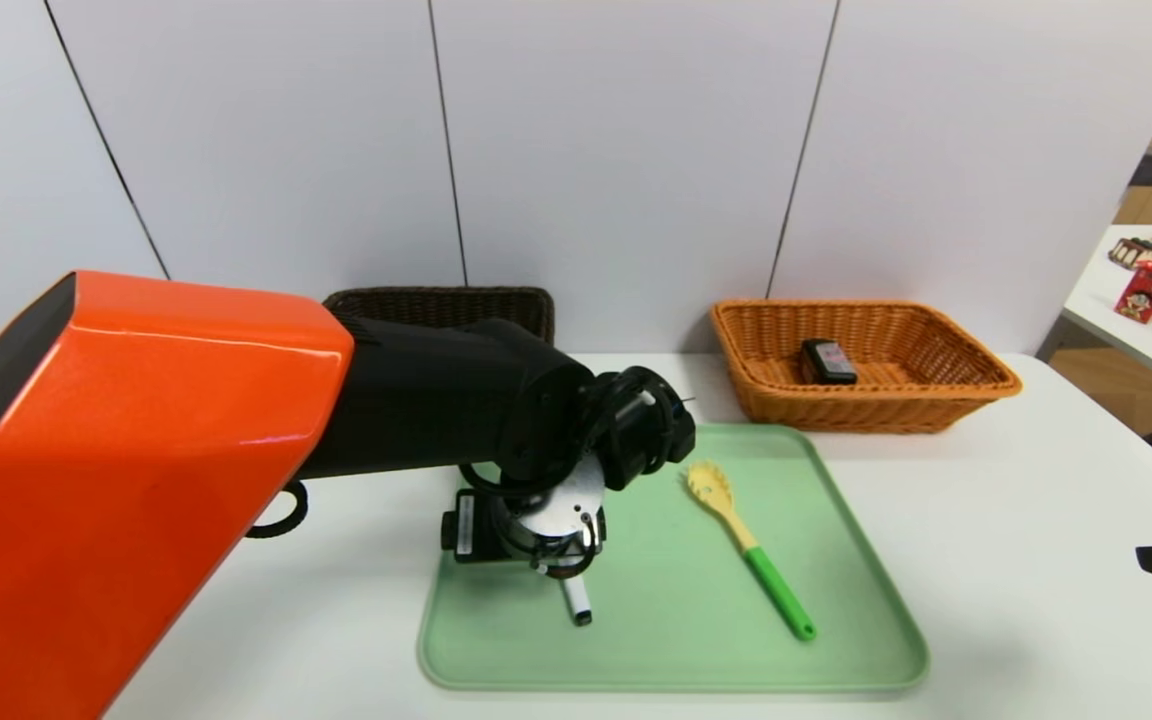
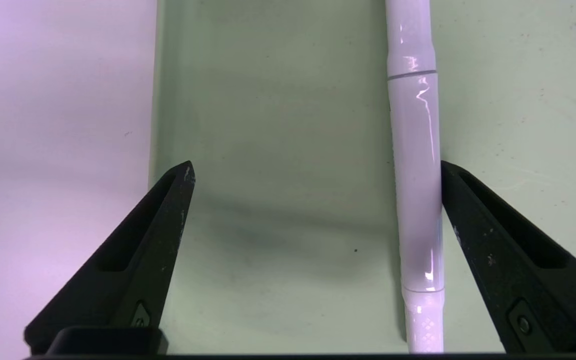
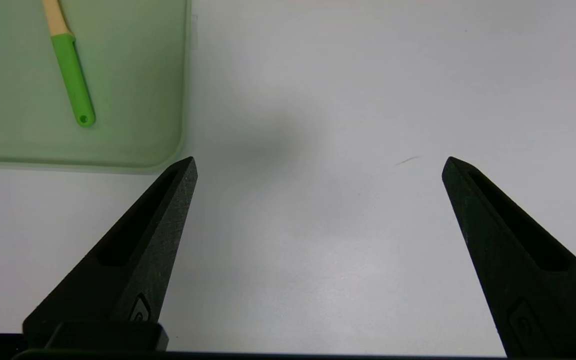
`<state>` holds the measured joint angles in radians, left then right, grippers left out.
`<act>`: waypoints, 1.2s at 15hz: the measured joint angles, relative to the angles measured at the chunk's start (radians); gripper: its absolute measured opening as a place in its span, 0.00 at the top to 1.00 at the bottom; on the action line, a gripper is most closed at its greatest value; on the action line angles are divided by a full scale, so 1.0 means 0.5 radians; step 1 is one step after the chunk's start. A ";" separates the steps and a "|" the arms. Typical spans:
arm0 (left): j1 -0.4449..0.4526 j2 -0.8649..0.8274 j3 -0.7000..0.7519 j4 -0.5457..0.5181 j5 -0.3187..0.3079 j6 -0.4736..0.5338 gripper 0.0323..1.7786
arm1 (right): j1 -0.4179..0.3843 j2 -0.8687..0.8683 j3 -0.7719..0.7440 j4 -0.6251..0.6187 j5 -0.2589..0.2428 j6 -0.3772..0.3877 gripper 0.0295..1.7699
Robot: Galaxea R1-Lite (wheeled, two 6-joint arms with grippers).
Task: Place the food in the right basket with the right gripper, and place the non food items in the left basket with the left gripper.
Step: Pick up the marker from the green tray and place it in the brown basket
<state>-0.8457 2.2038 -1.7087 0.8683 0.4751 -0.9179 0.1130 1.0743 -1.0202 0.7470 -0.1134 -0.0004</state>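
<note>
Our dark brown wicker basket (image 1: pixel 441 303) sits farthest left at the back of the white bench (image 1: pixel 1066 560), against the pale panelled wall (image 1: pixel 626 150), and our orange-shelled left arm (image 1: pixel 166 430) crosses in front, hiding most of it. The green tray (image 1: pixel 676 640) lies in the middle, nearer us, its left edge showing in the left wrist view with bare bench beyond. Between the tray's right rim and the bench's right edge we have a wide stretch of open surface. The orange wicker basket (image 1: pixel 866 393) stands behind the tray's right part, a gap between it and the dark one, with the small black carton (image 1: pixel 826 362) inside, toward its left side.

In the head view our left arm covers much of the white marker (image 1: pixel 577 594), leaving only its black-tipped end; the left wrist view shows its long white barrel and thin seam lines. Only the head view gives us the baskets and the yellow head of the pasta spoon (image 1: pixel 751 550); the right wrist view shows the hole in its green handle.

Our left end effector (image 2: pixel 318 162) is open low over the tray, the marker lying between its fingers, close against one fingertip and well apart from the other, ungripped. The spoon lies on the tray to the right of the marker. Our right end effector (image 3: pixel 320 160), open and holding nothing, is over the bench, right of the tray.
</note>
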 joint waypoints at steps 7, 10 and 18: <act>-0.047 0.037 -0.091 -0.016 -0.011 -0.025 0.05 | 0.021 0.000 0.031 0.000 0.001 0.000 0.04; -0.055 0.066 -0.184 -0.019 -0.102 -0.140 0.05 | 0.028 0.000 0.059 -0.002 0.001 0.000 0.04; -0.051 0.087 -0.218 -0.014 -0.156 -0.192 0.05 | 0.037 0.016 0.073 -0.002 0.011 0.001 0.04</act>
<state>-0.8713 2.2474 -1.8179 0.8611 0.3972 -1.0140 0.1313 1.0823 -0.9838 0.7462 -0.1081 0.0000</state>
